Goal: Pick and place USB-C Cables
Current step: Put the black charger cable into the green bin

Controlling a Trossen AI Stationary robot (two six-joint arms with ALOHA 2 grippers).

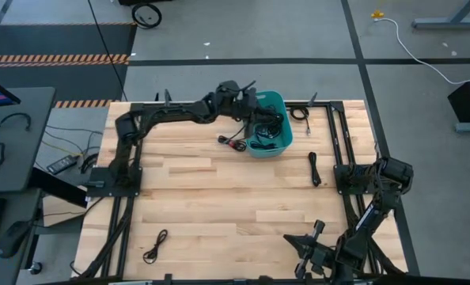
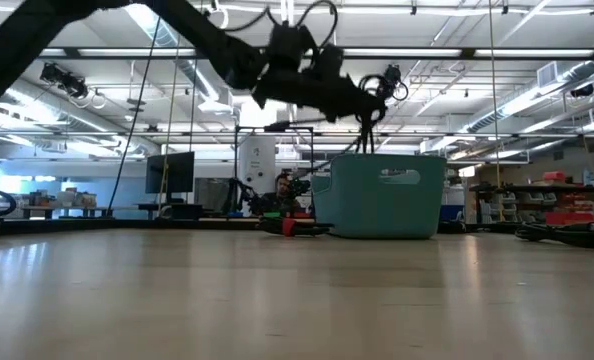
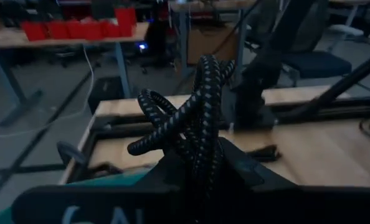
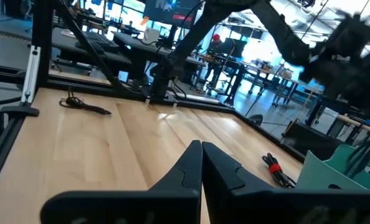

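My left gripper (image 1: 255, 106) hovers over the teal bin (image 1: 278, 101) at the table's far side, shut on a braided black USB-C cable (image 3: 192, 117). In the low view the gripper (image 2: 361, 104) is above the bin's rim (image 2: 382, 158). More black cables lie inside the bin (image 1: 268, 131). A cable with red parts (image 1: 232, 142) lies on the table against the bin's left side. Loose cables also lie right of the bin (image 1: 299, 113), further right (image 1: 314, 169) and near the front left (image 1: 154, 247). My right gripper (image 4: 202, 163) is shut and empty, parked at the near right (image 1: 308, 247). My left gripper pinches the coiled cable bundle between its two fingers (image 3: 242, 169), several strands together. The loops (image 3: 205, 74) stick out past the fingertips. It comes from the table's left, slanting downward. The cable is lifted clear above the bin, a strand hanging (image 2: 365, 135) toward the rim.
Black frame rails run along the table's left (image 1: 128, 170), far and right (image 1: 339, 146) sides. The right arm's base stands at the right edge (image 1: 381, 178). Bare wood lies across the table's middle (image 1: 219, 190). A side desk sits off the left edge (image 1: 13, 134).
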